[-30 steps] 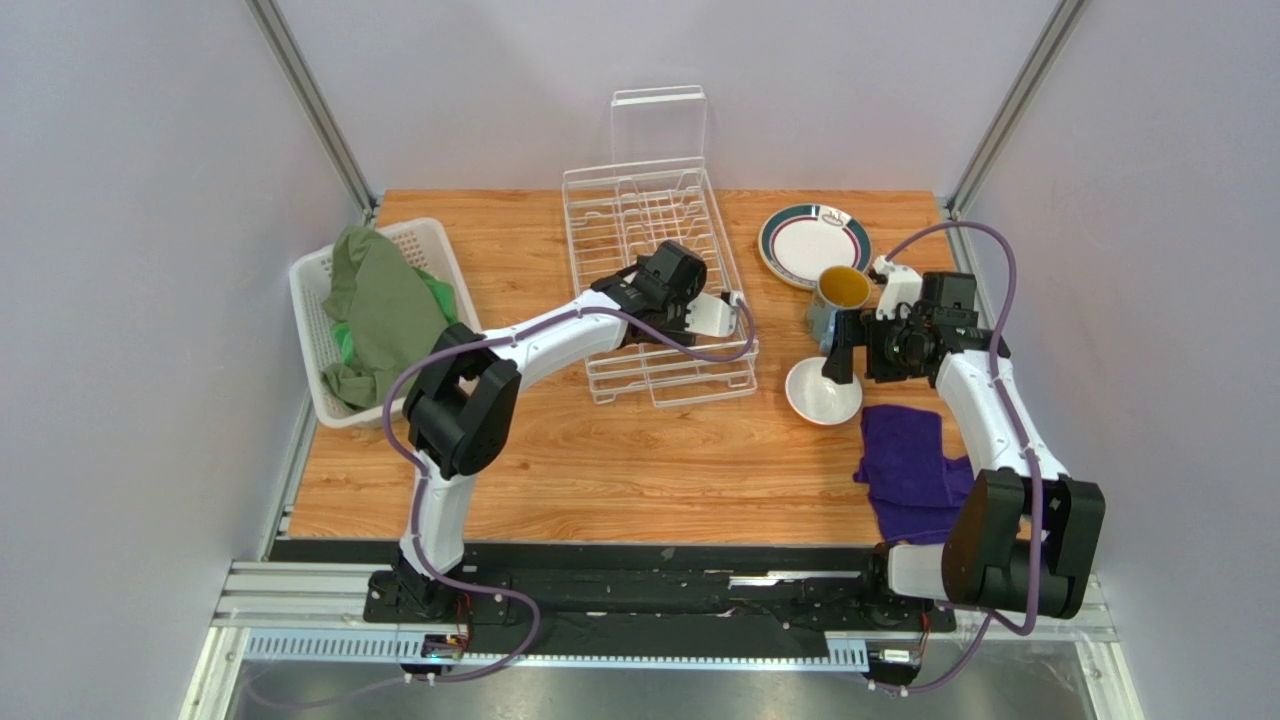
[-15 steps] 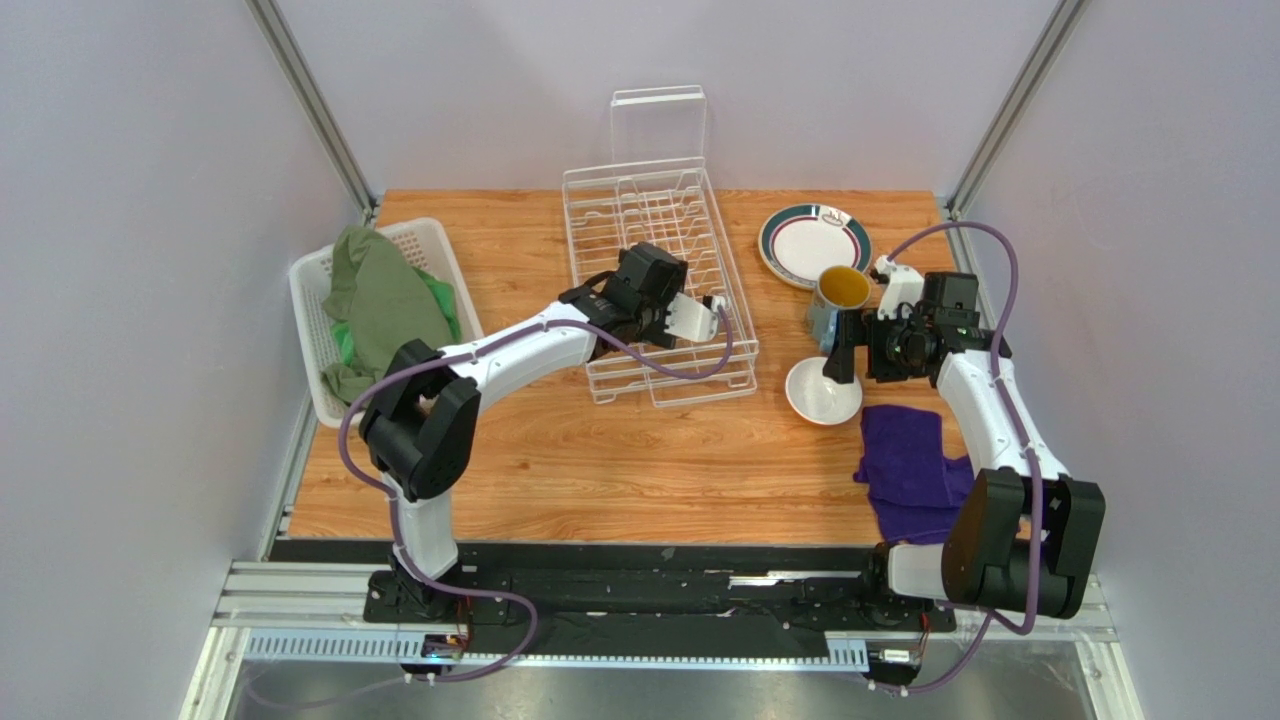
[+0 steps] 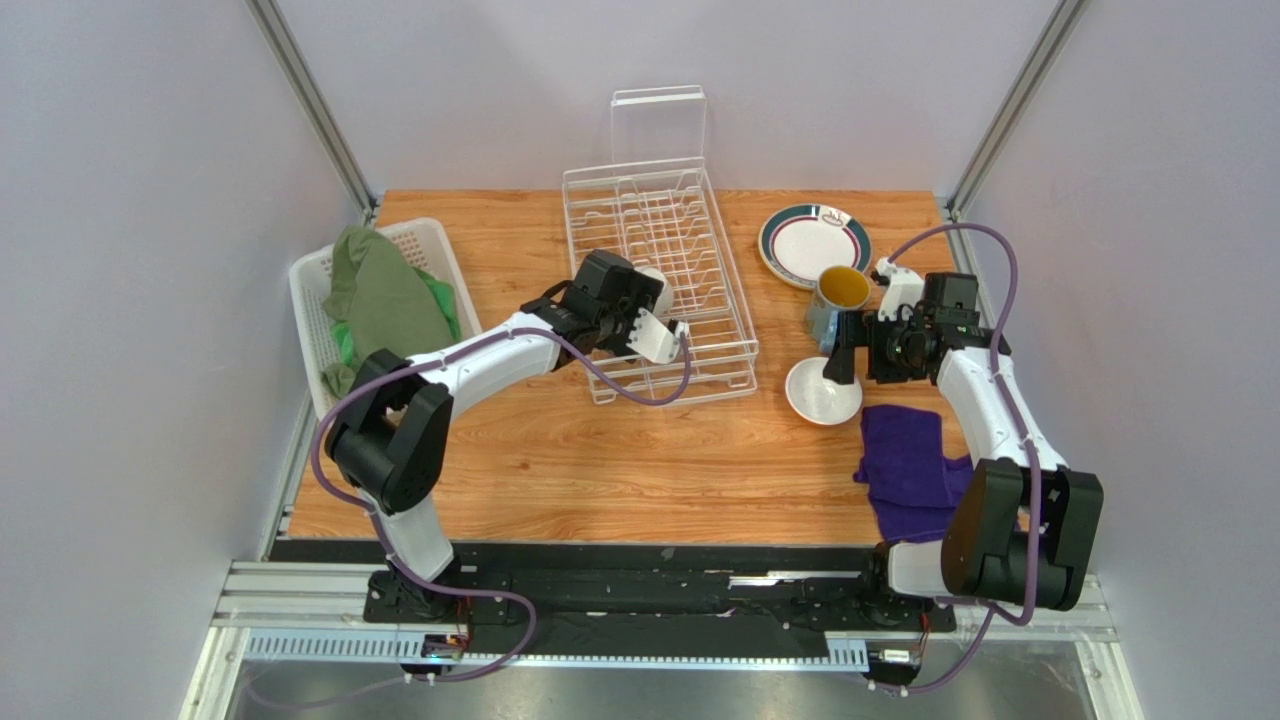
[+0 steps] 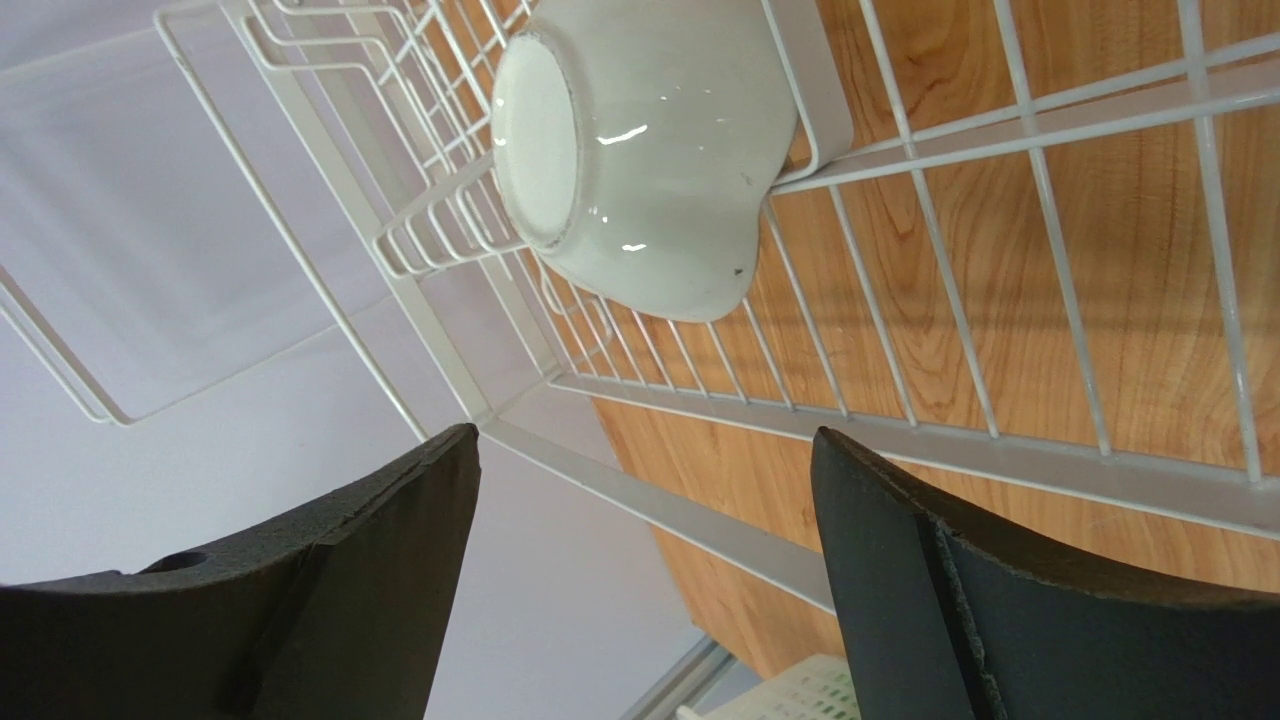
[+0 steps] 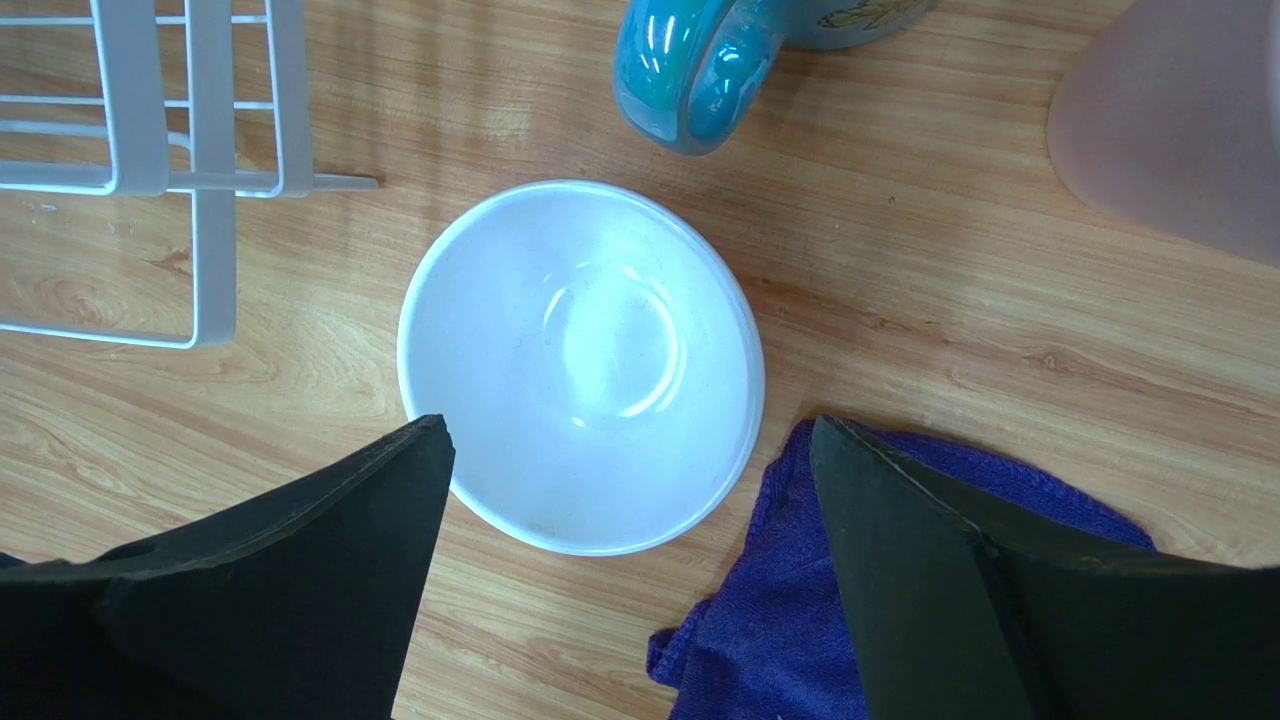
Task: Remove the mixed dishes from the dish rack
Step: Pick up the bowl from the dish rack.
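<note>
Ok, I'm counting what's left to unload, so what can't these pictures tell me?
- Top view: the white cup lying in the dish rack shows only in part; the left hand overlaps that spot.
- Left wrist view: the cup's inside faces away.
- Right wrist view: the pink cup is cut by the right edge, the blue mug by the top edge.

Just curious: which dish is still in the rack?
The small white cup, tipped on its side; plate, mug and bowl sit out on the table.

green cloth (image 3: pixel 383 305) in a white basket (image 3: pixel 311 339), purple cloth (image 3: pixel 911 458) on the wooden table (image 3: pixel 631 465).
</note>
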{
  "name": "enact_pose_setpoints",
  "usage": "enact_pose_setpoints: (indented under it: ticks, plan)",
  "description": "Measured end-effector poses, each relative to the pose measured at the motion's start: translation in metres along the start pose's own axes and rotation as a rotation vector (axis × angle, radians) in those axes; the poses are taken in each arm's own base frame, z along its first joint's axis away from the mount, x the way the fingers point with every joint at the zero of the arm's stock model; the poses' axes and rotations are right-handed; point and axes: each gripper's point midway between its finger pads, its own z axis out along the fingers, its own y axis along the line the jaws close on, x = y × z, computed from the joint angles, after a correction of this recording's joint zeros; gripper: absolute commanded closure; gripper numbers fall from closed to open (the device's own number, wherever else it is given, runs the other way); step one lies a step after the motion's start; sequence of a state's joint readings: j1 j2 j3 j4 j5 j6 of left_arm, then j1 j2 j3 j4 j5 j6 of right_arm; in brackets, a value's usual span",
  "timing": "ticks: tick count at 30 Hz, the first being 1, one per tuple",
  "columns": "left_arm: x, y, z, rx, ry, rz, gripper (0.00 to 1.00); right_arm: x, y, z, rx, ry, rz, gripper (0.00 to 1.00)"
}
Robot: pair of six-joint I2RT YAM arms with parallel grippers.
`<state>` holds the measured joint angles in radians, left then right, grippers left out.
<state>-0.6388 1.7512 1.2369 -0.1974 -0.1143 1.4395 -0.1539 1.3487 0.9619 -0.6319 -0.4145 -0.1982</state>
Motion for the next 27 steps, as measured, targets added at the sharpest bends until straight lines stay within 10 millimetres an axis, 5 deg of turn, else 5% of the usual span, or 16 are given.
enact_pose_setpoints:
  ticks: [10,18,27]
  plan:
    - [-0.003,0.0,0.0,0.042,-0.112,0.004,0.11,0.0,-0.001,-0.001,-0.002,-0.003,0.006,0.06]
    - [-0.019,0.029,-0.009,0.021,-0.239,-0.01,0.11,0.003,-0.004,0.003,-0.002,0.011,0.017,0.06]
    - [-0.021,0.006,0.0,0.123,-0.292,-0.013,0.11,0.004,-0.005,0.004,-0.002,0.018,0.022,0.06]
